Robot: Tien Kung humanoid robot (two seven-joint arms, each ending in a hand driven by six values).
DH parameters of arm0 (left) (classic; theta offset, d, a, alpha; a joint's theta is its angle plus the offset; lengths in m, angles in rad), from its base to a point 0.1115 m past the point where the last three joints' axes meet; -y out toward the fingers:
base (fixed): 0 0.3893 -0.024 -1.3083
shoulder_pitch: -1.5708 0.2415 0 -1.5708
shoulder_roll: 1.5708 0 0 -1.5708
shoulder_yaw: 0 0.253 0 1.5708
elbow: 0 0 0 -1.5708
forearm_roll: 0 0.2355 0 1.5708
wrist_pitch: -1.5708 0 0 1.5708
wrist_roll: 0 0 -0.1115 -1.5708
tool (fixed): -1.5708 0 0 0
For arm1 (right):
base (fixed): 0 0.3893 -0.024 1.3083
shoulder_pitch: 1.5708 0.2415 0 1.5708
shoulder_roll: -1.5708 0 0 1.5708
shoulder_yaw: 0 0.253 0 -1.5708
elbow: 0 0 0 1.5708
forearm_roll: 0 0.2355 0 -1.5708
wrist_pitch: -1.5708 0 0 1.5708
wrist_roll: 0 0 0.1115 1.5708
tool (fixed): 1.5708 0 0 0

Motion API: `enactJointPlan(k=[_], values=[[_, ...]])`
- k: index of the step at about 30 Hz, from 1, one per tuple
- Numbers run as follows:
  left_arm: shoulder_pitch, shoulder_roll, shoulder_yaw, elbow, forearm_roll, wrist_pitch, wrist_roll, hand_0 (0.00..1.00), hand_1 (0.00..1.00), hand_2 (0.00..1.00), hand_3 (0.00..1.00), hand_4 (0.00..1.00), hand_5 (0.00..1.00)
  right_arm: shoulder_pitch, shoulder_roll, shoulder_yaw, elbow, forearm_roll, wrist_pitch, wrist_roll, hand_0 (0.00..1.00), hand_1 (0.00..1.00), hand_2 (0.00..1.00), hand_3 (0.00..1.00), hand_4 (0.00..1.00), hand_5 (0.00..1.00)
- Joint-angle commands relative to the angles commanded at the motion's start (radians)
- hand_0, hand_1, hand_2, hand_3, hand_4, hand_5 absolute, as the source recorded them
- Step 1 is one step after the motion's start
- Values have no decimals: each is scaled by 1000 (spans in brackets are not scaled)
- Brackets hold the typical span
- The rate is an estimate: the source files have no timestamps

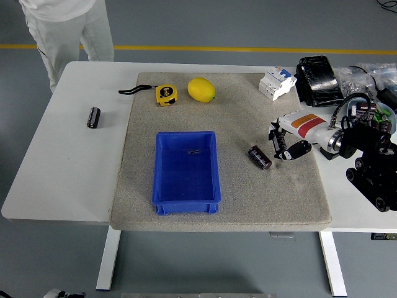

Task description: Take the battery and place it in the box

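Grey floor with a yellow line across the top of the frame, and below it a white table (68, 180) carrying a grey mat (236, 198) over its middle. There is only the head view to go by. A person (65, 28) in white stands at the upper left, beyond the far edge, hands not over the table.

The blue box (186, 171) sits at the centre of the frame, open and holding no battery. Right of it, on the mat, lies the battery (260, 157), dark and cylindrical, tilted on a diagonal. A second dark cylinder (93, 117) lies on the bare table at the left. At the top of the mat are a tape measure (165, 94) and a lemon (201, 89); a breaker (276, 82) and black clutter sit at the upper right.

The right hand (286, 144) comes in from the right edge, just right of the battery and apart from it. Its fingers (294, 150) are loosely curled and hold nothing. The left hand is out of sight.

I'd call this the approach to the pick: nothing is grasped and the box waits. The next move, by my reading, calls for the hand to shift leftward and down so the fingers straddle the battery across its short side, then close, lift, and carry it left over the box rim.
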Motion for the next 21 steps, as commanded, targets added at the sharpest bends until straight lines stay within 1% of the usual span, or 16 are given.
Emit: enactJointPlan(k=[2,4,7,12,15,20,21], values=[[2,1,-3,1,1,0,0,802,737,732,561,629,496,6,-3,8,27,-4,4,-1,410,457,487,470,694,48],[4,2,-12,2,9,0,0,801,737,731,561,628,494,16,4,18,58,-12,17,-9,419,458,489,472,692,64],[5,1,-43,2,45,-4,8,801,737,731,561,628,494,33,28,34,112,-27,36,-22,419,458,489,472,692,64],[6,3,-46,0,53,-5,11,801,736,734,561,628,494,64,62,31,204,-37,58,-35,420,461,490,477,695,64],[5,5,-41,-1,46,-4,11,801,733,731,561,626,493,85,81,7,262,-35,69,-44,435,468,494,479,702,64],[2,8,-39,-2,42,-3,11,801,733,731,561,626,493,107,108,-50,333,-24,83,-57,435,468,494,479,702,64],[1,8,-40,-2,44,-4,12,801,732,733,561,626,492,110,116,-66,348,-28,97,-60,462,479,511,525,713,63]])
